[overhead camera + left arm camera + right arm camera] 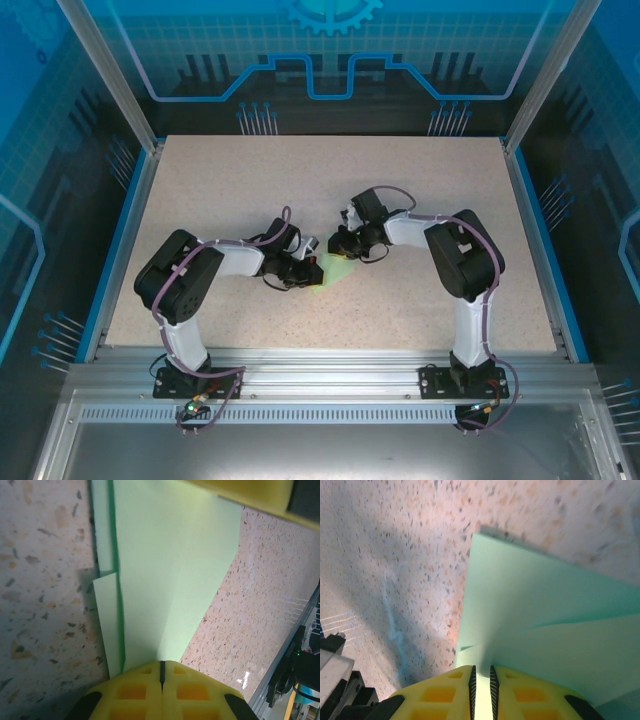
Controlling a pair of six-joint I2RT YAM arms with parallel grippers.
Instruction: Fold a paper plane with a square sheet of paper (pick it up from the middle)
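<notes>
The square sheet of paper (338,272) lies at the table's middle, pale mint green and folded into overlapping layers. In the left wrist view the paper (165,570) shows a long crease and a narrow flap on its left. My left gripper (161,672) is shut, fingertips together on the paper's near end; from above the left gripper (308,266) sits at the paper's left edge. My right gripper (481,676) is partly open over the paper (545,595), a pale strip showing between its pads. From above, the right gripper (338,250) is at the paper's far edge.
Speckled beige table (230,190) with blue side borders. An aluminium rail (320,375) carrying both arm bases runs along the near edge; the rail and cables (300,655) lie to the right in the left wrist view. One of the right gripper's yellow fingers (240,492) crosses the top of that view.
</notes>
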